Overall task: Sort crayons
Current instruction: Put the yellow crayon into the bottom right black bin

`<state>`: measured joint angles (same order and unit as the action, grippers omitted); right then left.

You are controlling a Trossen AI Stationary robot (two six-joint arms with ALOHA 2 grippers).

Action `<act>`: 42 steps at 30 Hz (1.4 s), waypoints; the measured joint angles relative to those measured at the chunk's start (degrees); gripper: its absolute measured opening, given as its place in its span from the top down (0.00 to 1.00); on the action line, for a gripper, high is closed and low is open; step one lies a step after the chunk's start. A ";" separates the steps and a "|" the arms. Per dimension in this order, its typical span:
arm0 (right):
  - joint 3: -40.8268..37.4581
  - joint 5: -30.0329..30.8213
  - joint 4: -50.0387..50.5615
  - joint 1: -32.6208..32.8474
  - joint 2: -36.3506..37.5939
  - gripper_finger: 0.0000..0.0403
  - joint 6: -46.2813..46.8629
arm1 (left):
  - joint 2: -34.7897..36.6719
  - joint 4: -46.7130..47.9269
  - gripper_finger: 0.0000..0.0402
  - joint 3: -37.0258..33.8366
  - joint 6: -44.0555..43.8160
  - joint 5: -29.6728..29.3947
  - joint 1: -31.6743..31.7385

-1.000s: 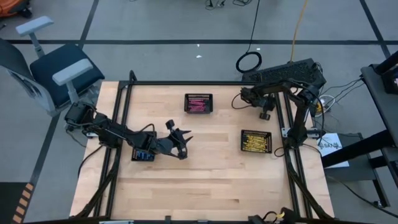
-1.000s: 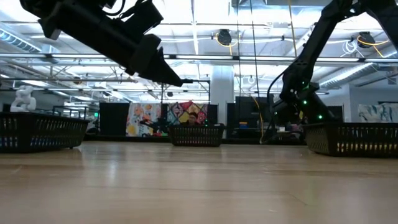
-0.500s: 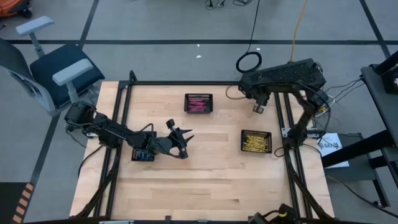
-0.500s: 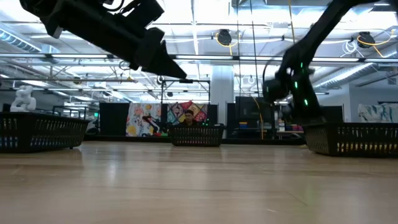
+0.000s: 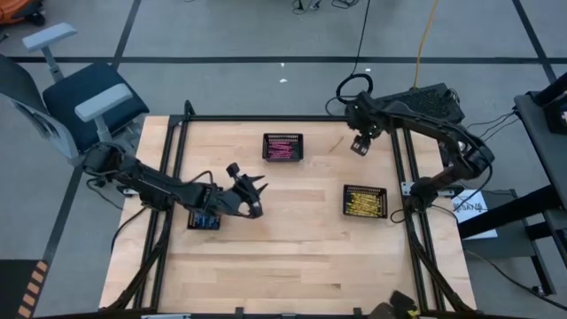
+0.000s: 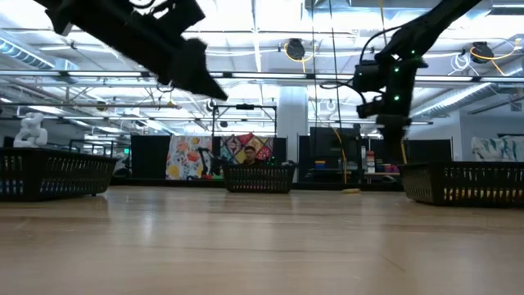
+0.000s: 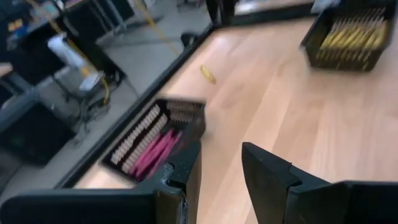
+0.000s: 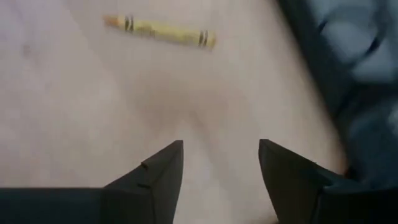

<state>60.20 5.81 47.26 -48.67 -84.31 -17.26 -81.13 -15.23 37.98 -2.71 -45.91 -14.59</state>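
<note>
Workshop hall around a pale wood tabletop (image 5: 292,257)

A grey floor (image 5: 221,35) crossed by dark lines surrounds the tabletop; a blue-seated chair (image 5: 75,106) stands off one far corner, and cables (image 5: 354,87) trail over the floor. Across the hall, bright ceiling lights (image 6: 254,16) hang among beams, and colourful panels (image 6: 217,156) stand before a dark wall, with a person (image 6: 249,156) near them.

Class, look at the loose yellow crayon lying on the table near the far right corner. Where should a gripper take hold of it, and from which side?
Grip the yellow crayon at its middle, from straight above, fingers across its thin width. It lies flat and alone on the bare table, so probably only its long sides offer purchase. The open right gripper hovers nearest.
</note>
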 joint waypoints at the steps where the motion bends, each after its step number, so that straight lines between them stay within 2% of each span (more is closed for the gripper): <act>1: 0.00 -0.02 -2.95 0.18 -0.45 0.51 -2.71 | 0.31 2.29 0.71 0.00 -1.31 0.00 0.15; 6: 0.00 0.06 -13.51 1.13 -3.03 0.51 -11.83 | 0.45 7.21 0.71 -1.78 -7.18 -0.08 1.07; 9: 0.00 -0.62 -15.50 0.98 -4.42 0.51 -15.40 | 0.46 8.11 0.71 -2.23 -9.82 -0.91 1.71; 14: 0.02 -11.43 -12.98 0.31 -6.61 0.50 -26.60 | 0.47 7.59 0.71 -2.43 -8.38 -1.59 3.59; 18: 0.99 -12.05 -17.17 1.26 -11.06 0.49 -30.94 | 0.47 6.01 0.71 -2.43 -5.64 -1.53 5.36; 23: 10.74 -14.73 -19.50 3.23 -20.44 0.49 -32.28 | 0.47 3.72 0.71 -2.43 -3.96 0.88 7.55; 27: 21.97 -16.50 -14.10 4.12 -30.16 0.51 -37.95 | 0.47 3.15 0.71 -2.43 -4.03 3.87 8.32; 33: 37.81 -16.37 -7.18 4.00 -42.71 0.55 -43.33 | 0.47 3.13 0.71 -2.43 -4.39 4.61 8.20; 38: 47.20 -16.81 3.23 3.74 -48.47 0.60 -46.02 | 0.47 3.13 0.71 -2.43 -4.45 5.42 8.19; 42: 48.74 -16.35 6.43 3.66 -49.31 0.70 -46.37 | 0.47 3.22 0.71 -2.43 -4.42 5.42 8.19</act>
<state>108.95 -10.55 53.70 -45.02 -133.62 -63.63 -80.66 -12.00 35.55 -7.14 -40.49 -6.39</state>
